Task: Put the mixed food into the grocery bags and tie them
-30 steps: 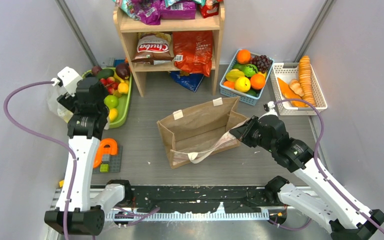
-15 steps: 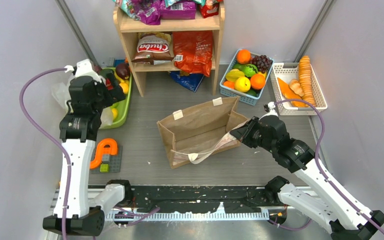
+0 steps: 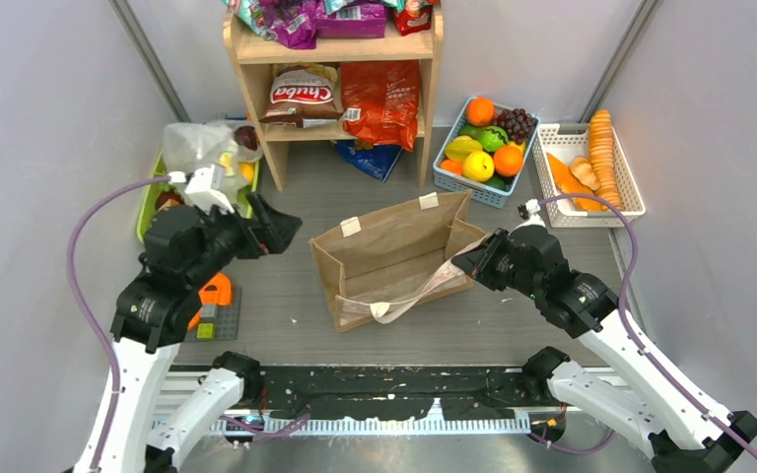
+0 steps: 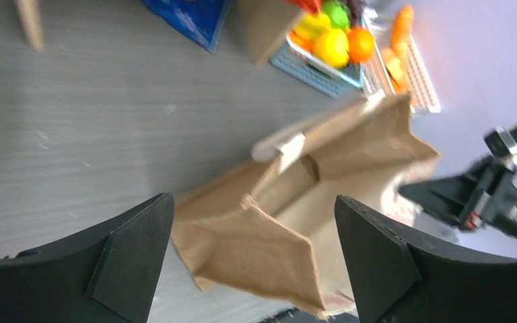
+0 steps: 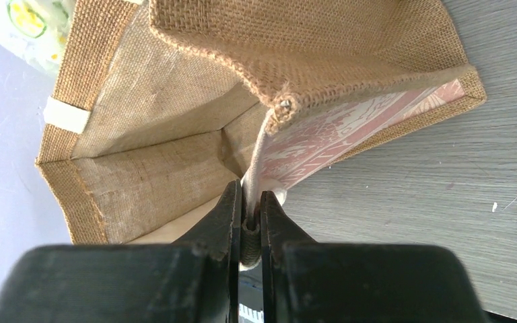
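Grey bench (image 3: 286, 256), burlap bag (image 3: 394, 246); right fingers (image 5: 225, 222) clamped on its rim, left fingers (image 4: 134, 249) wide apart, empty.

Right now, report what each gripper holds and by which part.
The right gripper is shut on the rim of the burlap tote's mouth. The left gripper is open, holding nothing.
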{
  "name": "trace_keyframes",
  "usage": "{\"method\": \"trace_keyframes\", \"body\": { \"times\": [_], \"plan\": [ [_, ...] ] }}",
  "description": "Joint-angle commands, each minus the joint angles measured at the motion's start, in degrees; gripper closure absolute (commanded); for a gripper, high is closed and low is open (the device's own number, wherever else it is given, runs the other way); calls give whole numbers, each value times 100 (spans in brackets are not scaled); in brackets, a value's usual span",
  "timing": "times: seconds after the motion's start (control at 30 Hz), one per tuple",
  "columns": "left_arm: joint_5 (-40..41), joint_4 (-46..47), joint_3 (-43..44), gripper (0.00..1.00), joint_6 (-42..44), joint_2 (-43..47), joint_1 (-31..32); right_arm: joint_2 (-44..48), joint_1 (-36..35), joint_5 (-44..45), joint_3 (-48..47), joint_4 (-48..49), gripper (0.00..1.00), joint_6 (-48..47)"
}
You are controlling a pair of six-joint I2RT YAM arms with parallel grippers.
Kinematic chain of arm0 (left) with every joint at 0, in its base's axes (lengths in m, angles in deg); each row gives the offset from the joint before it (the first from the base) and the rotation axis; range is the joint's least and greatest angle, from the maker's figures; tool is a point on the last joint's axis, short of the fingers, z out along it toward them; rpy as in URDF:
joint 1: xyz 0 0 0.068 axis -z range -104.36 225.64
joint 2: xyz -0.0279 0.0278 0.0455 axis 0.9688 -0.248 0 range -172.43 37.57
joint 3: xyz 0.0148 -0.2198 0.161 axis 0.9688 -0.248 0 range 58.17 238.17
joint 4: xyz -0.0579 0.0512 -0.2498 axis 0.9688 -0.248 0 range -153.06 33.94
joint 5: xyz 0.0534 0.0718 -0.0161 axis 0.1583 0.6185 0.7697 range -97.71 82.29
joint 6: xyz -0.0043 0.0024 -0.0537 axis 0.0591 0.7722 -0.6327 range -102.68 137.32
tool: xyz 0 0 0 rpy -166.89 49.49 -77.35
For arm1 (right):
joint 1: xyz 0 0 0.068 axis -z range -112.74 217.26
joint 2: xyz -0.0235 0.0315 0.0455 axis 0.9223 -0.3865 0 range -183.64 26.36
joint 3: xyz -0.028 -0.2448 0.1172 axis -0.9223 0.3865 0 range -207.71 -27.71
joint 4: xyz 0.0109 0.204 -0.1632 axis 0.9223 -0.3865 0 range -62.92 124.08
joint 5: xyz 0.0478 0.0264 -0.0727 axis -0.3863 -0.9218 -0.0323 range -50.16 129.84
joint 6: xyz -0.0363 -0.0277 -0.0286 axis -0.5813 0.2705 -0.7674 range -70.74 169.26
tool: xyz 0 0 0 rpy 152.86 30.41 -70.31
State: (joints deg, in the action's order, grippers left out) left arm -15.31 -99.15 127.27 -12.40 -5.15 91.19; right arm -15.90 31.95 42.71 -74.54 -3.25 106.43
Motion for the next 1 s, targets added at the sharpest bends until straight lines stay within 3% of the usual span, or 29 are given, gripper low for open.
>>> {"method": "trace_keyframes", "body": {
  "times": [0.0, 0.2, 0.47, 0.53, 0.67, 0.7, 0.73, 0.77, 0.83, 0.9, 0.97],
  "plan": [
    [-58, 58, -479, 7, -735, -42, 906, 19, -29, -49, -143, 201, 95, 49],
    [75, 798, -1220, 7, -1461, -230, 1964, 53, -24, -95, -73, 252, 95, 83],
    [1221, 832, -1379, 10, -1744, -798, 2705, 223, -26, -58, 10, 220, 95, 124],
    [1515, 748, -1502, 25, -1836, -797, 2741, 262, -28, -40, 22, 206, 95, 127],
    [2461, 458, -1636, 72, -1659, -363, 2743, 305, -29, -36, 10, 185, 95, 77],
    [2666, 377, -1617, 82, -1544, -211, 2738, 308, -29, -60, 15, 237, 91, -10],
    [2867, 276, -1547, 90, -1382, -87, 2728, 307, -29, -138, 6, 284, 80, -99],
    [3031, 116, -1443, 96, -1152, -13, 2707, 295, -24, -169, -50, 374, 51, -373],
    [3275, -298, -1131, 100, -873, 38, 2604, 250, -28, -69, -370, 255, 19, -832],
    [3368, -622, -866, 100, -486, 43, 2501, 183, -29, 186, -825, 33, 9, -1405],
    [3402, -867, -706, 100, -273, 76, 2400, 105, -29, 257, -1242, -5, 8, -1980]
  ]
}}
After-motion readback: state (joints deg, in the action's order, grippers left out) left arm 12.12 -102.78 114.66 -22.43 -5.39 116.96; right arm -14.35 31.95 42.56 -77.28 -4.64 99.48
